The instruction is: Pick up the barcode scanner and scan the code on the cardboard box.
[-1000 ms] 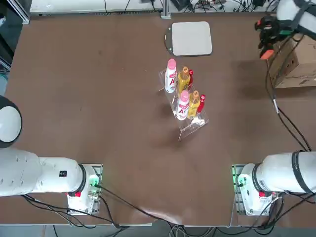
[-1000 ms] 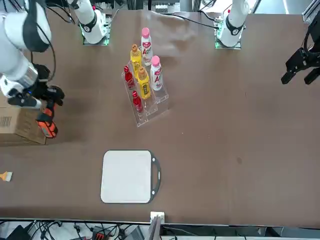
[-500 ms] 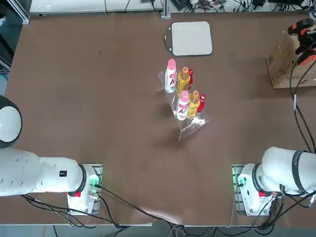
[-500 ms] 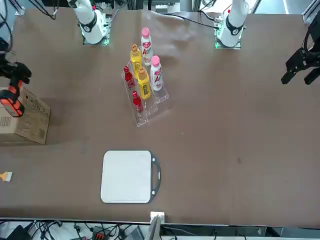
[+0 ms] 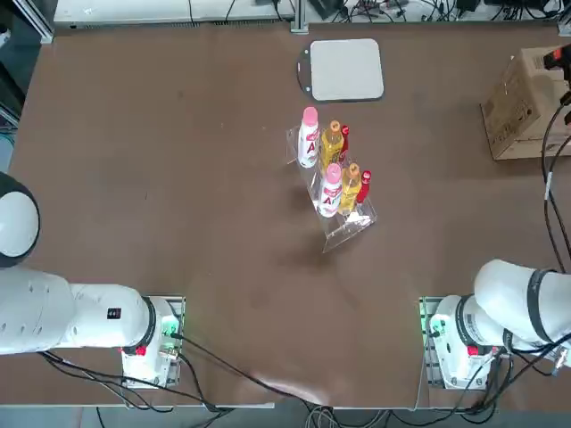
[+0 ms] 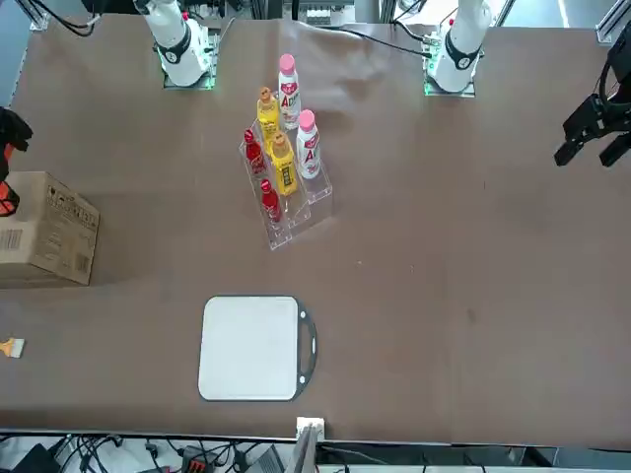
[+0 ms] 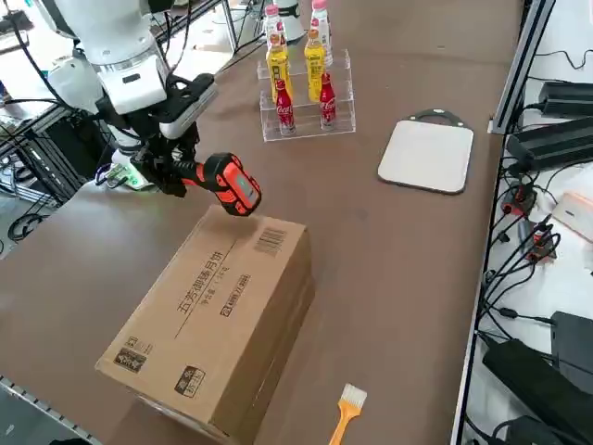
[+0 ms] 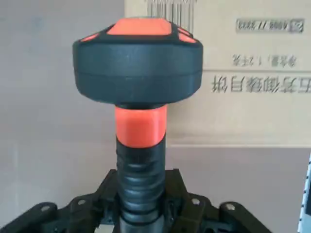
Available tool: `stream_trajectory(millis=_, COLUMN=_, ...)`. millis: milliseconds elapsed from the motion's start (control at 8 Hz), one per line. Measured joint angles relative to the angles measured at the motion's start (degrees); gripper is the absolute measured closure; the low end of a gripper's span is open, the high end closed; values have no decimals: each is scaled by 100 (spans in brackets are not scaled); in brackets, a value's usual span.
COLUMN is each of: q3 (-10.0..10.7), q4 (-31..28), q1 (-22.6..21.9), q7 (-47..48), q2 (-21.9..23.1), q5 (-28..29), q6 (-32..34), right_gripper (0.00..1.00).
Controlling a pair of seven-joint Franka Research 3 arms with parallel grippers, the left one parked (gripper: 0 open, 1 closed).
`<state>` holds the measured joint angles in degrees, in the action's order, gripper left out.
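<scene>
Right gripper [image 7: 167,171] is clamped on the scanner's [image 7: 222,183] handle, holding it in the air just above the box's [image 7: 213,306] near end. Its head juts sideways over the printed barcode [image 7: 271,241], which seems to lie just below the head.

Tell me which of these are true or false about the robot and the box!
1. The right gripper holds the barcode scanner. True.
2. The scanner lies flat on the table. False: it is held in the air above the cardboard box.
3. A barcode label shows on top of the box. True.
4. The bottles sit inside the box. False: the bottles stand in a clear rack away from it.
</scene>
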<state>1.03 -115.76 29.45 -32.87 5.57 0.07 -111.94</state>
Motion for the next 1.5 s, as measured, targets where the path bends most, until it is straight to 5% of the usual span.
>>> stream_trajectory(millis=500, q3=-25, q4=863, q1=22, q7=-232, q2=-799, q5=3, q6=3, right_gripper=58)
stream_trajectory(millis=1500, q3=-26, q4=941, q1=29, q7=-248, q2=-867, q5=6, q6=47, right_gripper=58)
